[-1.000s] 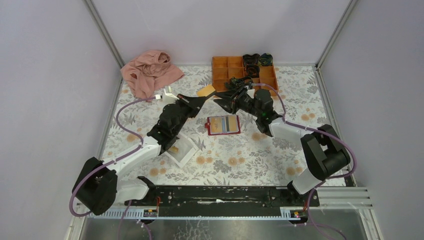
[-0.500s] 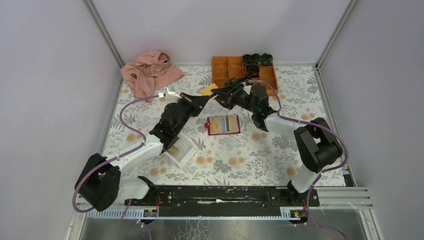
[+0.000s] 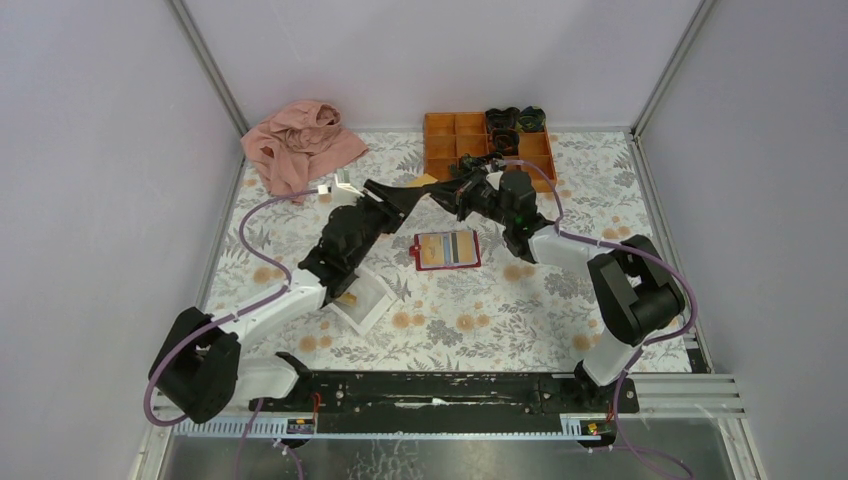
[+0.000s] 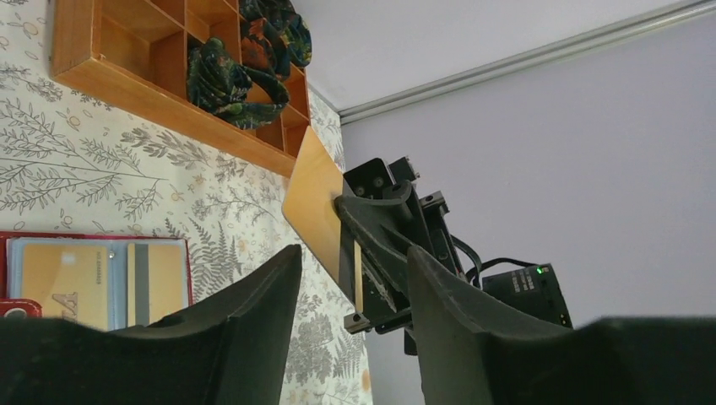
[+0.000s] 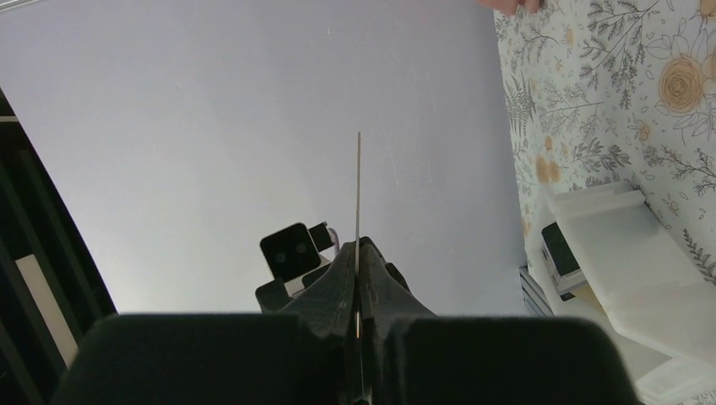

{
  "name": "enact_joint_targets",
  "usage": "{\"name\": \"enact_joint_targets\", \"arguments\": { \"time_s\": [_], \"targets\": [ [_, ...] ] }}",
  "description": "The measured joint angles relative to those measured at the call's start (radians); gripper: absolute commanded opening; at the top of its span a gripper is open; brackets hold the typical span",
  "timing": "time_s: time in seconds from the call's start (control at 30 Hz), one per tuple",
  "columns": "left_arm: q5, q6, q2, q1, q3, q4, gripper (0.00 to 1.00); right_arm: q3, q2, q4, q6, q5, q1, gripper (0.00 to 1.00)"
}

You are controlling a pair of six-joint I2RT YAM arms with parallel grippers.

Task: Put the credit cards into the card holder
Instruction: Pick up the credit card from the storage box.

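A golden-tan credit card (image 4: 314, 202) hangs in the air above the table, and my right gripper (image 3: 443, 193) is shut on its edge. In the right wrist view that card (image 5: 358, 186) shows edge-on as a thin line rising from the pinched fingertips. My left gripper (image 4: 353, 253) faces it with both fingers spread apart, not touching the card. The card holder (image 3: 447, 250) lies open on the table just below, its dark-red rim (image 4: 187, 270) around pale blue pockets that have golden cards in them. Another credit card (image 3: 348, 298) lies in the white tray.
The white tray (image 3: 372, 300) sits under my left arm. At the back stands an orange compartment box (image 3: 445, 140) with dark bundles (image 4: 228, 80) in some cells. A pink cloth (image 3: 300, 145) lies at the back left. Grey walls close in the table.
My right gripper has moved in and shut on the card. My left gripper, which was shut on the card, has opened and let it go.
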Motion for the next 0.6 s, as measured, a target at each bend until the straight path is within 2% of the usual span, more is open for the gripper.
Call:
{"name": "enact_joint_targets", "arguments": {
  "time_s": [0.1, 0.23, 0.4, 0.6],
  "targets": [
    [0.002, 0.029, -0.026, 0.003, -0.001, -0.020, 0.74, 0.000, -0.011, -0.021, -0.025, -0.008, -0.008, 0.00],
    [0.013, 0.083, -0.102, 0.035, -0.023, -0.043, 0.75, 0.002, -0.060, -0.114, -0.109, -0.045, -0.040, 0.00],
    [0.095, 0.145, -0.128, 0.114, -0.028, -0.048, 0.72, 0.060, -0.119, -0.314, -0.287, -0.146, -0.113, 0.00],
    [0.348, 0.183, -0.023, 0.183, -0.021, -0.023, 0.62, 0.105, -0.149, -0.512, -0.520, -0.311, -0.162, 0.00]
  ]
}}
